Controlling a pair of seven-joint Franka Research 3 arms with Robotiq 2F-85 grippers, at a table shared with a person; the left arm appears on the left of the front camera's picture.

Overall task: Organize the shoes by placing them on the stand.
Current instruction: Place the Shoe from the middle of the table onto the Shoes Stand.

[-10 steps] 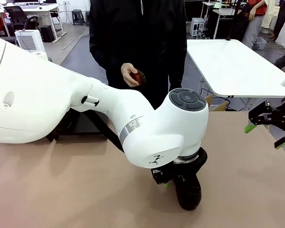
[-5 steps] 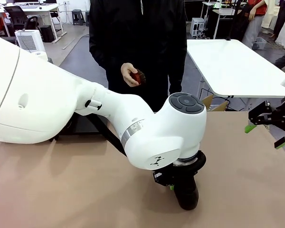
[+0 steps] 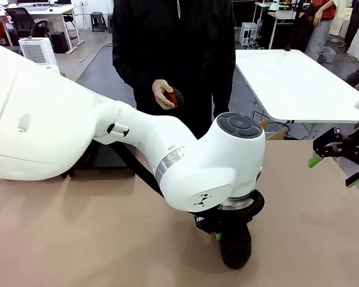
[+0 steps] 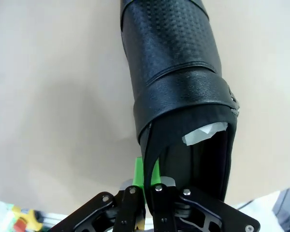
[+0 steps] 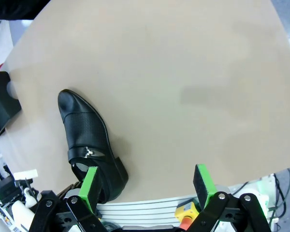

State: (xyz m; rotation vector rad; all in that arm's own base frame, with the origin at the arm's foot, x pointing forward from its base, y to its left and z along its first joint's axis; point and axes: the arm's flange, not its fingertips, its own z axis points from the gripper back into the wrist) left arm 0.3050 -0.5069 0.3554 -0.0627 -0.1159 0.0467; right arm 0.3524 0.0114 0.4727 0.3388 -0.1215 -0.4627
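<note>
While one shoe (image 4: pixel 179 82) lies tabled, left gripper (image 4: pixel 146 181) pinches its collar.

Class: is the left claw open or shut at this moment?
Shut: the left claw has its green pads pinched on the black shoe's collar edge.

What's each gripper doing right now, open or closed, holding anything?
Left gripper: closed on the collar edge of a black shoe.
Right gripper: open, empty.
</note>
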